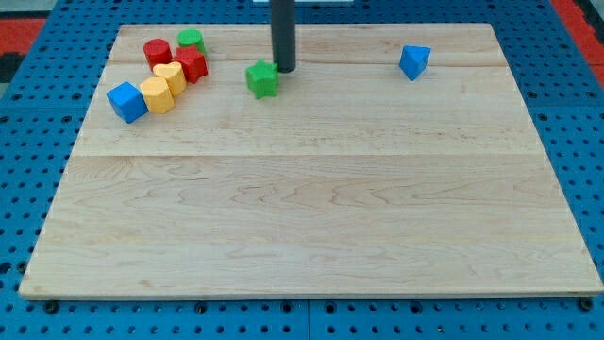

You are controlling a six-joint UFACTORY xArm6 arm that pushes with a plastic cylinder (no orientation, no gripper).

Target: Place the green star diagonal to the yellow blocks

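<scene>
The green star point(262, 79) lies on the wooden board at the view's upper middle-left. My tip point(283, 70) stands just to the star's right, touching or nearly touching its upper right side. Two yellow blocks lie to the star's left: a yellow heart point(171, 76) and a yellow hexagonal block point(157, 95), touching each other. The star is apart from them, roughly level with the heart.
A red cylinder point(157, 51), a red block point(192, 65) and a green cylinder point(192, 41) cluster around the yellow blocks. A blue cube point(126, 102) sits left of the yellow hexagonal block. A blue triangular block point(413, 62) lies at the upper right. Blue pegboard point(28, 142) surrounds the board.
</scene>
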